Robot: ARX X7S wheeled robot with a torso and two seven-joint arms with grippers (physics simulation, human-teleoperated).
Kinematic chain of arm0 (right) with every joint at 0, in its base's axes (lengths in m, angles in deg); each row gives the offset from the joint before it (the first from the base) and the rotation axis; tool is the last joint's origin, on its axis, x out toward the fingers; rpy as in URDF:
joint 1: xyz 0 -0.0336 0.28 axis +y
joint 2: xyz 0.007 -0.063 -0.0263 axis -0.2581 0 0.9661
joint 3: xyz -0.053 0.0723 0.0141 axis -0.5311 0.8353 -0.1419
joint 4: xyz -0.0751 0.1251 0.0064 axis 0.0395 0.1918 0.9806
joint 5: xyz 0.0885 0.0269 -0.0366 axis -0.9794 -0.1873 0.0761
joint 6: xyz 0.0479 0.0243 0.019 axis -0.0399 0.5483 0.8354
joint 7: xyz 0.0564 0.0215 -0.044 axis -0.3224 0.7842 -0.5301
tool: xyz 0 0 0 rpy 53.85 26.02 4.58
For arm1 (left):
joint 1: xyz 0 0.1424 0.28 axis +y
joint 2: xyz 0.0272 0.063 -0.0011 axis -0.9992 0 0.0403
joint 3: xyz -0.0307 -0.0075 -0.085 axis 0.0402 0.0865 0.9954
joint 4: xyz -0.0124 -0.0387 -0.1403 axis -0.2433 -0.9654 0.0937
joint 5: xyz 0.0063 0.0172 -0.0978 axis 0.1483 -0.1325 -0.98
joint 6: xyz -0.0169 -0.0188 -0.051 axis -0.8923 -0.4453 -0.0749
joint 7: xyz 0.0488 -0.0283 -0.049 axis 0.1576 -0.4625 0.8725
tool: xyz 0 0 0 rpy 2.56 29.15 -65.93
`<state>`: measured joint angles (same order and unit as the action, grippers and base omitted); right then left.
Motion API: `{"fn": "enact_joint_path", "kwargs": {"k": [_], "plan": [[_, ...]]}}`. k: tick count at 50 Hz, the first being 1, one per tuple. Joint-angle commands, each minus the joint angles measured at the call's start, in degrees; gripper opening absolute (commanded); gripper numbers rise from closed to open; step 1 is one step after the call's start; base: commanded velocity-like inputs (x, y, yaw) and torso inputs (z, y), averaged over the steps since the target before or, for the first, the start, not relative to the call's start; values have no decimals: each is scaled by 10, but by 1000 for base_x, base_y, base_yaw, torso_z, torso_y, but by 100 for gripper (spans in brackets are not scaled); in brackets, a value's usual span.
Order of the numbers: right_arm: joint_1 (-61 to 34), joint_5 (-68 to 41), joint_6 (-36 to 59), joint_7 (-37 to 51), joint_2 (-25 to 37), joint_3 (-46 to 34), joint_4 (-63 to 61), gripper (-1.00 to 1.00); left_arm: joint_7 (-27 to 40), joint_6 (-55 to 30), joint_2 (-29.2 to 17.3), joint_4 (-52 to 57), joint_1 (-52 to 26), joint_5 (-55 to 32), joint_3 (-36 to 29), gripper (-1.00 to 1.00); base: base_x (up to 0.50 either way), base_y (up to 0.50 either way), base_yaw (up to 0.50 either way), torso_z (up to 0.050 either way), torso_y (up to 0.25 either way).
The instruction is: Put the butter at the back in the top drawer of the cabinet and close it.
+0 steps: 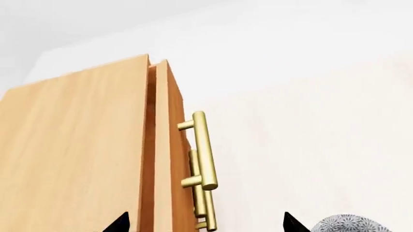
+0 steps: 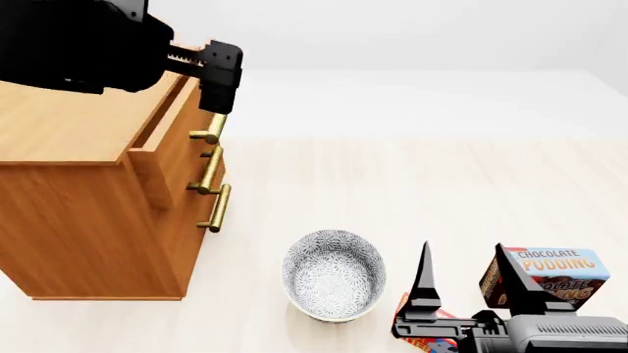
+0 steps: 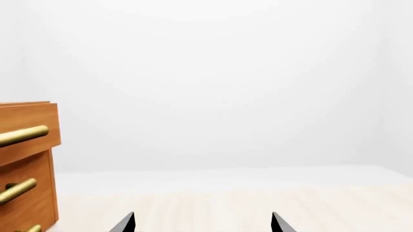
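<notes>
The cabinet (image 2: 88, 220) stands at the left, its top drawer (image 2: 176, 129) pulled out a small gap. My left gripper (image 2: 218, 99) hangs open just above that drawer's brass handle (image 1: 203, 150), touching nothing; its black fingertips (image 1: 119, 223) frame the drawer front (image 1: 169, 154). The butter (image 2: 417, 342) lies on the floor at the bottom right, mostly hidden under my right gripper (image 2: 463, 257). The right gripper is open and empty above it, jaws wide apart. In the right wrist view, its fingertips (image 3: 125, 223) show over bare floor, and the top drawer (image 3: 29, 121) is at the edge.
A patterned bowl (image 2: 334, 273) sits on the floor between the cabinet and the butter. A chocolate pudding box (image 2: 554, 276) stands just behind the right gripper. Two lower drawers with brass handles (image 2: 218, 208) are shut. Pale wooden floor stretches beyond.
</notes>
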<state>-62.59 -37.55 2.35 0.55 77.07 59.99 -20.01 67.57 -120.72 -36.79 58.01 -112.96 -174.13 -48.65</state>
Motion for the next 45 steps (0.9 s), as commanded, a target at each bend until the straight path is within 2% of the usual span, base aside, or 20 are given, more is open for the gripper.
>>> {"fn": "enact_joint_path", "kwargs": {"k": [1, 11, 21, 45], "plan": [[-1, -1, 3, 1, 4, -3, -1, 100, -32, -61, 65, -153, -59, 14, -49, 100, 0, 0, 0, 0, 0], [-1, -1, 4, 2, 6, -6, -2, 100, -45, -99, 96, -231, -69, 1, -80, 100, 0, 0, 0, 0, 0], [-4, -3, 4, 3, 7, -7, 1, 100, -107, -131, 134, -305, -80, 27, -102, 100, 0, 0, 0, 0, 0], [-6, -7, 5, 6, 12, -10, 2, 100, -219, -125, 173, -376, -71, 106, -146, 100, 0, 0, 0, 0, 0]]}}
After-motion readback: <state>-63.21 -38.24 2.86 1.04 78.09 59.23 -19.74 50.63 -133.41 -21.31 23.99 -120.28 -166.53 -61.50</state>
